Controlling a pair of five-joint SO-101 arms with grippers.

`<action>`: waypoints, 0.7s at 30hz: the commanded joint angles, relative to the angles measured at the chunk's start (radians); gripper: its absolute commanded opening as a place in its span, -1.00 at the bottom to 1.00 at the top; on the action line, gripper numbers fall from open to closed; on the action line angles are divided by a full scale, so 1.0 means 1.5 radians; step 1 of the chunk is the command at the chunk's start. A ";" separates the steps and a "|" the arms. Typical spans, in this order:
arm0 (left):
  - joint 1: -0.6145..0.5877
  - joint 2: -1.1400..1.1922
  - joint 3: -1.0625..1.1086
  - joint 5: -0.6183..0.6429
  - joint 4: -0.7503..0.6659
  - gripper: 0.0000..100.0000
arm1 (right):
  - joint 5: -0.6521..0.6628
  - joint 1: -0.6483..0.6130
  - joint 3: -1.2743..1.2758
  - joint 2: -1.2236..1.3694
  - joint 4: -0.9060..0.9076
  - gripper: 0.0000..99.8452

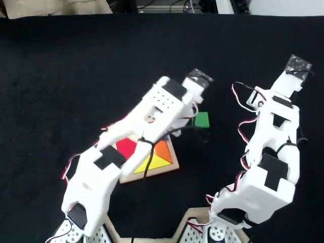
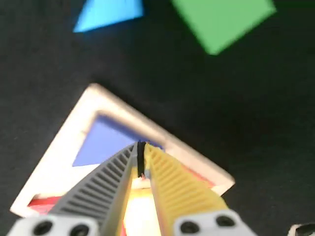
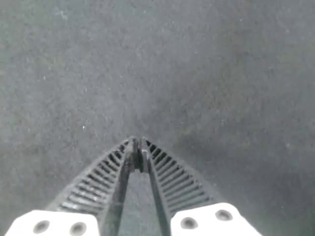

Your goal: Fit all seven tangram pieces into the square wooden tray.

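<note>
Tangram tray (image 2: 115, 104) lay partly filled beneath the left gripper (image 2: 141, 158), pinched closed on nothing. Right gripper (image 3: 137, 152), likewise closed and empty, hung over bare cloth (image 3: 157, 59). Green piece (image 1: 201, 120) and blue piece (image 2: 106, 14) lay outside nearby; a low sweep might knock seated pieces loose.

The square wooden tray (image 1: 172, 165) lies flat on the black table (image 1: 61, 76), turned a little. Inside it lie a red piece (image 1: 125, 147), an orange piece (image 1: 163, 150), a yellow triangle (image 1: 156, 162) and a dark blue piece (image 2: 106, 142). A green square (image 1: 201, 120) lies on the table near the tray but apart from it, and a light blue triangle (image 2: 106, 12) also lies outside, near the green square.
</note>
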 commanded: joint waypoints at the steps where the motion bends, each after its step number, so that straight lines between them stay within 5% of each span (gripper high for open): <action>1: 0.019 -0.037 0.055 0.003 -0.076 -0.94 | 0.001 0.009 -0.006 -0.014 -0.012 -0.98; 12: -0.012 -0.044 0.142 -0.042 -0.104 -0.94 | 0.006 0.008 -0.004 -0.014 -0.012 -0.98; 21: -0.024 -0.180 0.028 -0.045 0.021 -0.94 | 0.004 0.008 -0.003 -0.014 -0.012 -0.98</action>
